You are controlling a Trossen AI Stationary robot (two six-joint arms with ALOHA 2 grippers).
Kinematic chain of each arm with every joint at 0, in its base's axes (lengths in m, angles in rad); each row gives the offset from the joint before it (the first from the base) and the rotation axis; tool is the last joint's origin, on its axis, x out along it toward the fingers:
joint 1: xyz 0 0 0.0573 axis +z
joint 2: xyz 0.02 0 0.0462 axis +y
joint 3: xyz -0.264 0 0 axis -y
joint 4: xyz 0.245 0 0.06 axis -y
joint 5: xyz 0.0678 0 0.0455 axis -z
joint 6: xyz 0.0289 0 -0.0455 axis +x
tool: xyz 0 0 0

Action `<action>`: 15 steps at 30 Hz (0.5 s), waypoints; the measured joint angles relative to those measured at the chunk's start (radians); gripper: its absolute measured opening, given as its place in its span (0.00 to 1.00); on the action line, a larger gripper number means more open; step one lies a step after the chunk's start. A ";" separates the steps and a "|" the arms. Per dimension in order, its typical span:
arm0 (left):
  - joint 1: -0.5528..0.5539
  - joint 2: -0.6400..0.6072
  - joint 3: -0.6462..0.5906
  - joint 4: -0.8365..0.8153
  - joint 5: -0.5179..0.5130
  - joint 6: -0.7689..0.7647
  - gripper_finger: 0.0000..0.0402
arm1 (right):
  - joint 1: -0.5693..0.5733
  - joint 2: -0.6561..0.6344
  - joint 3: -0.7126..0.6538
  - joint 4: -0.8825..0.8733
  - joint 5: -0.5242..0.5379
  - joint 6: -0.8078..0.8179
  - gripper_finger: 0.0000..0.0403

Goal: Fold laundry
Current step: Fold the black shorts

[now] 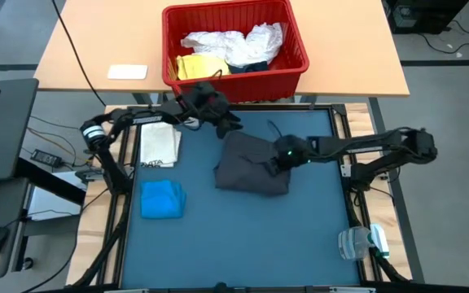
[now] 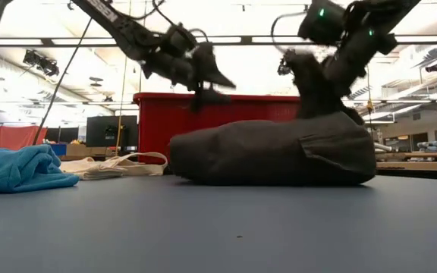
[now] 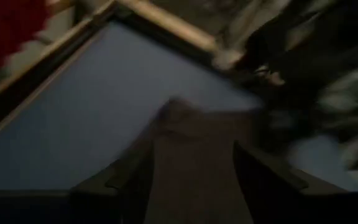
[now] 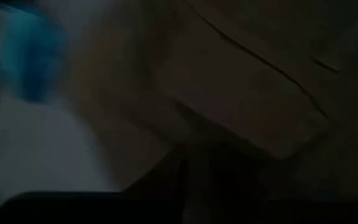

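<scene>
grey garment (image 1: pixel 251 164) bunched mid table (image 1: pixel 300 236), right claw (image 1: pixel 280 161) closing at its right side, left claw (image 1: pixel 228 124) open above its far edge, blue garment (image 1: pixel 163 199) near left

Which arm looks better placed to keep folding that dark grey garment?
Probably the right. Its right gripper sits on the dark grey garment, while the left gripper hovers off its far edge near the red basket.
</scene>
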 joint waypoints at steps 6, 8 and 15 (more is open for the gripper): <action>-0.148 -0.012 -0.016 -0.088 0.133 0.083 0.50 | 0.008 0.101 -0.046 0.064 0.129 -0.046 0.15; -0.208 0.002 -0.043 -0.095 0.084 0.122 0.49 | 0.005 0.131 -0.066 0.126 0.123 -0.049 0.14; -0.307 0.088 -0.170 -0.093 -0.111 0.060 0.48 | 0.043 0.204 -0.082 0.183 0.103 -0.041 0.13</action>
